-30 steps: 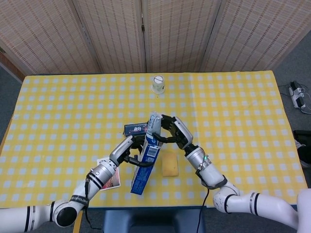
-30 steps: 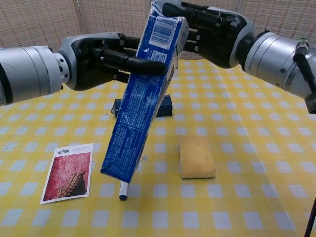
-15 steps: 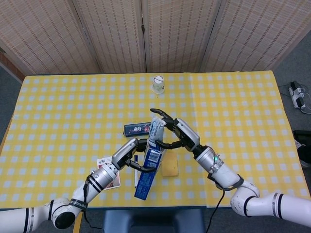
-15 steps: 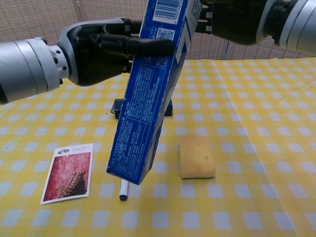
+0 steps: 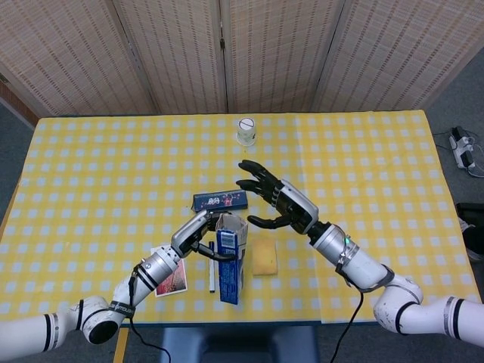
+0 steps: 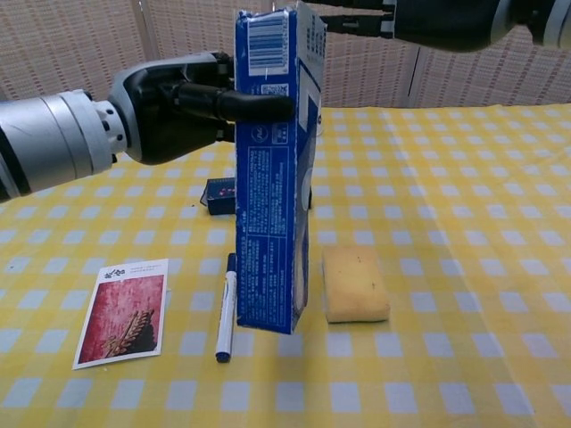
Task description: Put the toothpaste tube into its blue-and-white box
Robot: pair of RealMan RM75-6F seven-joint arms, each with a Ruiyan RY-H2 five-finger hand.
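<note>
The blue-and-white box (image 5: 229, 259) (image 6: 272, 178) is held upright in the air near the table's front edge, open end up. My left hand (image 5: 198, 233) (image 6: 174, 107) grips it by its upper part from the left. My right hand (image 5: 276, 203) (image 6: 428, 13) hovers just above and to the right of the box top, fingers spread and holding nothing; the chest view cuts most of it off. No toothpaste tube shows outside the box in either view, and I cannot see into the box.
A yellow sponge (image 5: 265, 257) (image 6: 355, 283) lies right of the box. A pen (image 6: 225, 308) and a picture card (image 6: 122, 310) lie to its left. A small dark box (image 5: 219, 201) lies behind. A white cup (image 5: 246, 131) stands far back.
The box has swung from tilted to upright and stayed in the air. My right hand has let go at the box top, spread its fingers and drawn back. The tube end no longer sticks out.
</note>
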